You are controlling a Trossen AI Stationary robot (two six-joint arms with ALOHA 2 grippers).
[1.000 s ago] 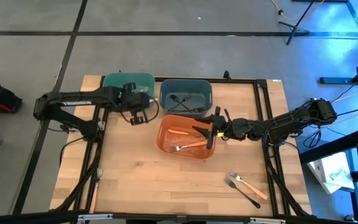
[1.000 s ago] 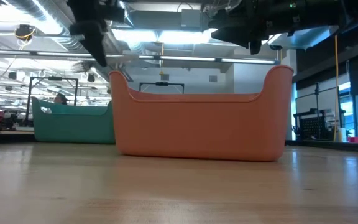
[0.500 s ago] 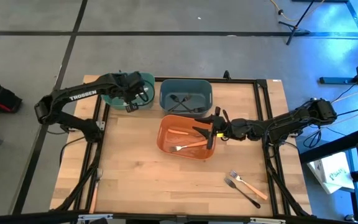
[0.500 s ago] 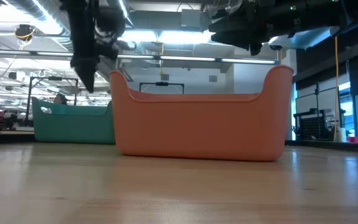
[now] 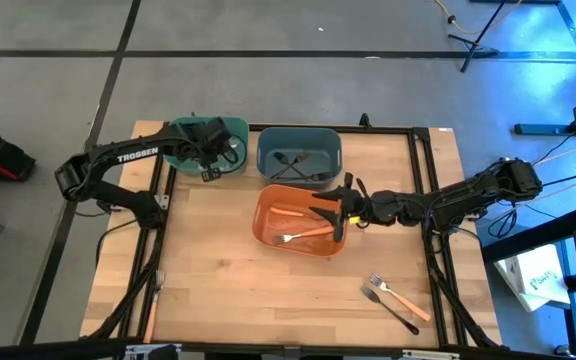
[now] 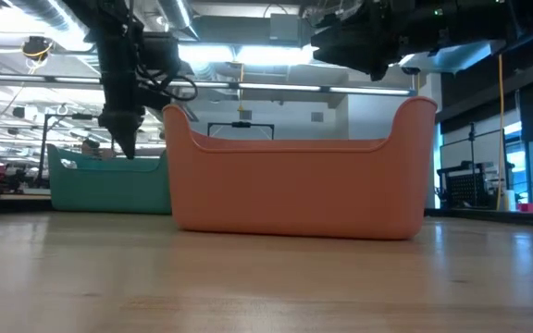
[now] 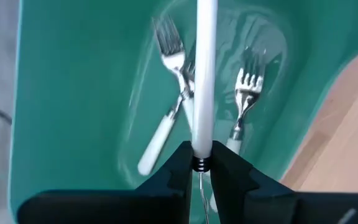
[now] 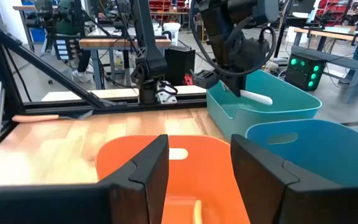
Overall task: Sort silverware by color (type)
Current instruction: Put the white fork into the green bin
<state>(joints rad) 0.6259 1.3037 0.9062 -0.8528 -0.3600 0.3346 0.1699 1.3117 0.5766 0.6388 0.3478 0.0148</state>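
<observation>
The left gripper (image 7: 202, 163) hangs over the teal bin (image 5: 183, 133), its jaws pinched on the white handle of a utensil (image 7: 204, 74) that sticks straight out ahead of the fingers; its working end is hidden behind them. Directly beyond the jaws, on the bin floor, lie three white-handled forks (image 7: 166, 118), so the piece is held here because this looks like the bin for the white kind, and the likely next step is simply to let it drop among them. The right gripper (image 8: 194, 165) waits with its jaws part open and nothing between them, over the near rim of the orange bin (image 5: 268, 235), where orange-handled pieces (image 5: 308, 232) lie just ahead of its fingers; it seems parked there after a drop, or ready to go for more. The blue-grey bin (image 5: 300, 150) beyond it holds black pieces (image 5: 290, 158). Well off to the side of the right jaws, on the bare wooden table (image 5: 218, 290), an orange-handled fork (image 5: 400, 296) and a black fork (image 5: 386, 307) lie touching or nearly so, still to be sorted.
</observation>
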